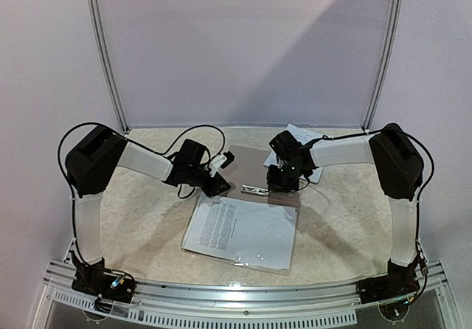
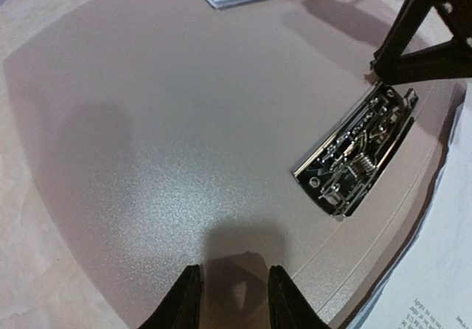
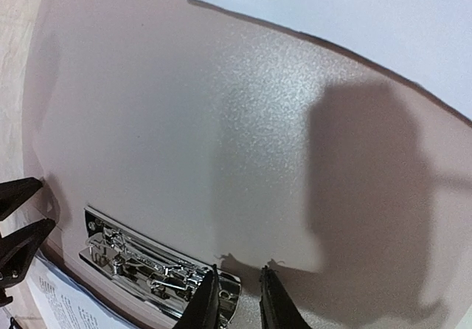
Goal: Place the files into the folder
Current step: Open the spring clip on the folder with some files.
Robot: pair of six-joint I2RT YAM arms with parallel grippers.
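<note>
**Work surface (image 1: 140, 226), seen from above and from both wrists, described from near to far.**

- **Printed sheet (image 1: 240, 233).** It lies just beyond the arm bases and is white with dense black text. From above it is wider than it is deep and is turned slightly clockwise. Small glints mark its near edge. The text is too small to read, and whatever lies under the sheet is hidden.
- **Folder (image 1: 254, 168).** Its tan-brown panel lies flat at the middle of the surface, directly behind the sheet, and shares the same slight turn. The panel's near edge meets the sheet's far edge.
- **Clip (image 2: 354, 152).** This shiny metal clip sits just inside the panel's near edge. Its long axis runs left to right, parallel to that edge.
- **Left claw (image 2: 234, 299).** It points at the panel from the left rim, near the near-left corner. Its fingers are parted, bare card shows in the gap, and nothing is gripped.
- **Right claw (image 3: 240, 303).** It points down at the right end of the clip. Its fingers stand a narrow gap apart with the right end of the clip showing between them, but it holds nothing. In the left-wrist view one fingertip appears to meet the end of the clip, though contact is hard to confirm.
- **Files (image 1: 306, 141).** This loose stack of white sheets lies flat at the panel's far-right corner. The right arm largely covers it in the top view, and both wrist views crop it, so the sheets cannot be counted.
</note>
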